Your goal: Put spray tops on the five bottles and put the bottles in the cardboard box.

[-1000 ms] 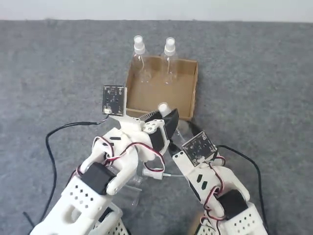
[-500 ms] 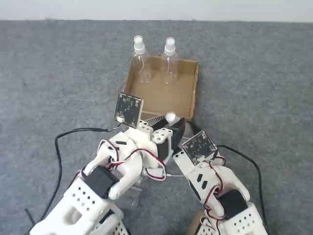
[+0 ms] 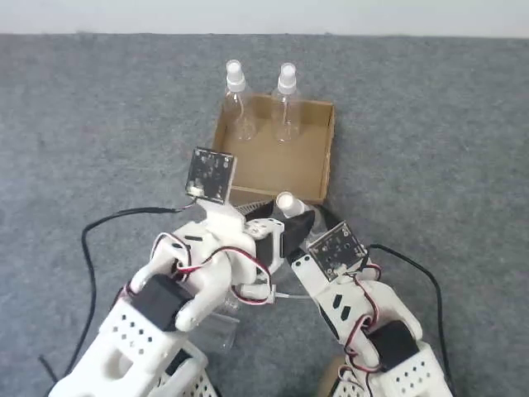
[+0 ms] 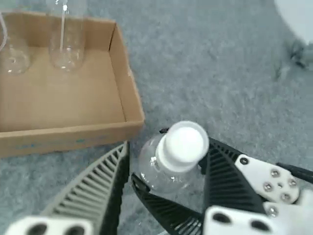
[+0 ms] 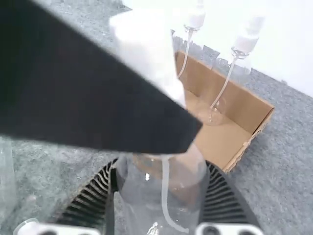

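Note:
The cardboard box [image 3: 318, 153] lies on the grey carpet, and two clear bottles with white spray tops [image 3: 235, 99] [image 3: 286, 103] stand along its far wall. A third clear bottle [image 5: 161, 191] stands upright just outside the box's near wall, and my right gripper [image 5: 161, 205] is shut on its body. The white spray top [image 3: 285, 201] [image 4: 184, 146] sits on this bottle's neck. My left gripper [image 3: 274, 231] is beside the top. One ribbed finger [image 4: 105, 186] stands clear of the top, and its black jaw crosses in front of the top in the right wrist view.
Another clear bottle [image 3: 221, 322] lies on the carpet under the left arm. Black cables [image 3: 91, 240] [image 3: 426, 277] trail beside both arms. The near half of the box floor [image 4: 63, 103] is bare cardboard.
The left wrist swung right toward the bottle and then back a little. The held bottle's top shifted slightly right and nearer. The right arm kept its grip.

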Controlling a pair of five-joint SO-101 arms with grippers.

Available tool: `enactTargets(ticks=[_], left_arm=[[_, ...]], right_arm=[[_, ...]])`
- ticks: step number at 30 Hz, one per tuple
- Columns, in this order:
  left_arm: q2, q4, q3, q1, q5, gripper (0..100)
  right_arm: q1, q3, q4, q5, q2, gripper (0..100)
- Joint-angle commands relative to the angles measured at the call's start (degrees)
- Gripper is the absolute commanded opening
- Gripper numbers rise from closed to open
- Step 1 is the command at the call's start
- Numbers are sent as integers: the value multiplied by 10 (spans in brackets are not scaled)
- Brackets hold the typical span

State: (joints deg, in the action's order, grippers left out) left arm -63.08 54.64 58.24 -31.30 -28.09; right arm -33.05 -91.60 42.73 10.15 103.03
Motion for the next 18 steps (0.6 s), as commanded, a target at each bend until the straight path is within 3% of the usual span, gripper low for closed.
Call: enactTargets(ticks=[1,13,18], left_arm=[[-14,40,-66,10,7,235],[-14,162,-155,11,9,235],[-14,174,-167,13,9,235]], right_arm=[[0,19,-14,9,10,96],[0,7,-20,9,9,96],[0,4,-20,10,9,96]])
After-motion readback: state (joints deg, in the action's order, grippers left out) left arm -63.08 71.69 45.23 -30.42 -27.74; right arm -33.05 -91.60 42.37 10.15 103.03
